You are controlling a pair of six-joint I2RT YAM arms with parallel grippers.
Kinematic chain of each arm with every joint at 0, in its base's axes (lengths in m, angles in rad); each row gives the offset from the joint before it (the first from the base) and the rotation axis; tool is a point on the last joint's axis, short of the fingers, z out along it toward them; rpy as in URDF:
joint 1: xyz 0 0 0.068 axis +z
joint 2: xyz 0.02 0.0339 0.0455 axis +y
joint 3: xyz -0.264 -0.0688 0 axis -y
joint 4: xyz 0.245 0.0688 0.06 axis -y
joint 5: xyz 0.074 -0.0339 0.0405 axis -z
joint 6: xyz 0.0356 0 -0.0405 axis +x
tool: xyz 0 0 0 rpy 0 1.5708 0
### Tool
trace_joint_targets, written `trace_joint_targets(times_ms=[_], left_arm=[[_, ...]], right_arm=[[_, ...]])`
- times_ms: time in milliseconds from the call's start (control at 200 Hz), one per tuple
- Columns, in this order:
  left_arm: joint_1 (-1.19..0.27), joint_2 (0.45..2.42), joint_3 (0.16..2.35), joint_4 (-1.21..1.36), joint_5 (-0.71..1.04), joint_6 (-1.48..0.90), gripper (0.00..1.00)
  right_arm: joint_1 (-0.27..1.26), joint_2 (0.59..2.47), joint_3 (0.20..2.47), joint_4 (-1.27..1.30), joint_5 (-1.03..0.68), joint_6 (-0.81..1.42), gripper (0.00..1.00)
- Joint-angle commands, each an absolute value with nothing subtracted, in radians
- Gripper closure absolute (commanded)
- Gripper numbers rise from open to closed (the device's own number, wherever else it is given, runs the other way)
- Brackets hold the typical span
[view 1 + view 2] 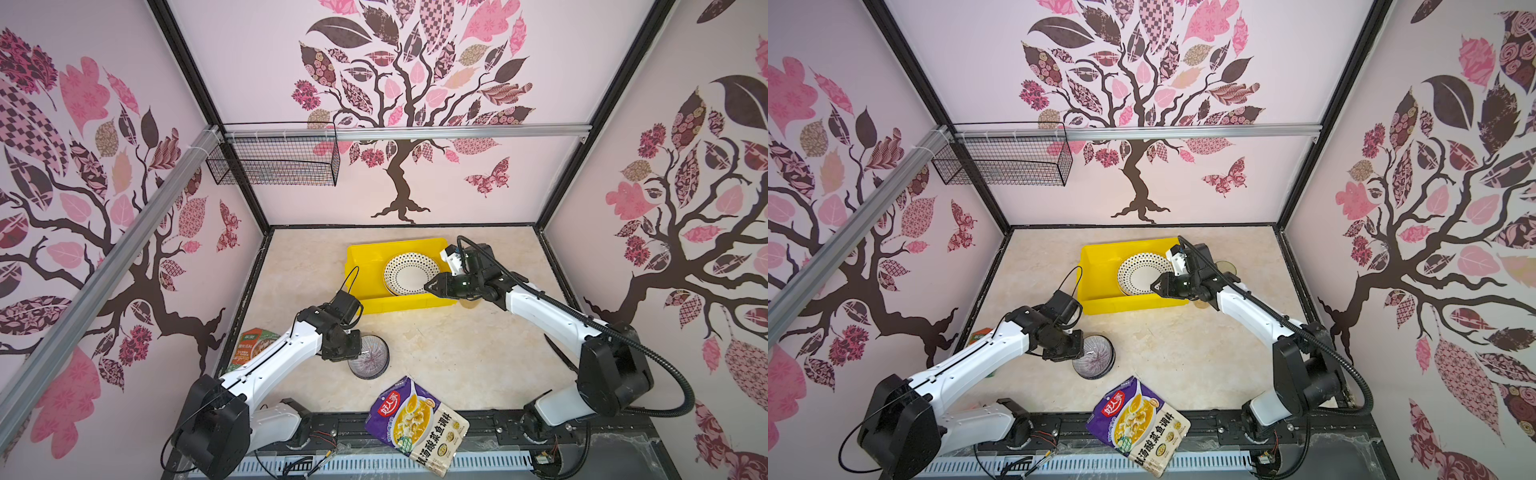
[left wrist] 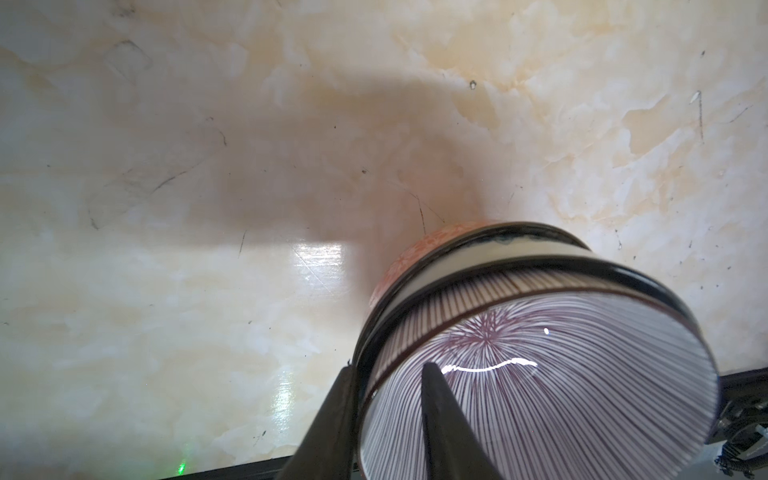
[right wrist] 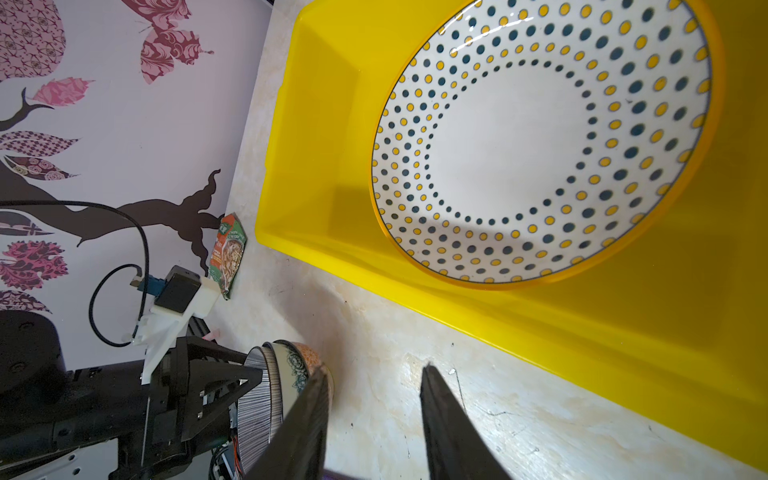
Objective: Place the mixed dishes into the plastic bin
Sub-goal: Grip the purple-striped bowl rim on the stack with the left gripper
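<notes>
We see table (image 1: pixel 457 353) carrying yellow bin (image 1: pixel 361 266), dotted plate (image 1: pixel 409 272) lying inside. Stacked bowls (image 1: pixel 374 361) upright on table, outside bin, top bowl's rim between left end effector's closing fingers. Right end effector (image 3: pixel 374 374) partly open, empty, beside bin's near wall.

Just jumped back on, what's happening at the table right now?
The left gripper has its fingers astride the rim of the lined bowl, the top of a nested stack that stands upright on the table, outside the yellow bin. The right gripper hangs open and empty by the bin's near wall. A dotted plate already lies in the bin.
</notes>
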State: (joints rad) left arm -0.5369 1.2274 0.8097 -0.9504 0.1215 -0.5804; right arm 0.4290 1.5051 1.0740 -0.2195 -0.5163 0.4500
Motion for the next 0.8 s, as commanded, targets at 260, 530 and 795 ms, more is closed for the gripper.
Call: trace_joint_targets(times_ms=[260, 530, 795], left_arm=[[-0.548, 1.222, 0.802, -0.963, 0.095, -0.589, 0.88], [-0.548, 1.204, 0.839, -1.016, 0.054, -0.584, 0.91], [-0.547, 1.197, 0.86, -1.047, 0.051, -0.57, 0.99]], right_arm=[[0.429, 1.494, 1.069, -0.212, -0.544, 0.468, 0.6], [0.437, 1.488, 1.068, -0.215, -0.551, 0.471, 0.61], [0.442, 1.477, 1.062, -0.215, -0.555, 0.468, 0.62]])
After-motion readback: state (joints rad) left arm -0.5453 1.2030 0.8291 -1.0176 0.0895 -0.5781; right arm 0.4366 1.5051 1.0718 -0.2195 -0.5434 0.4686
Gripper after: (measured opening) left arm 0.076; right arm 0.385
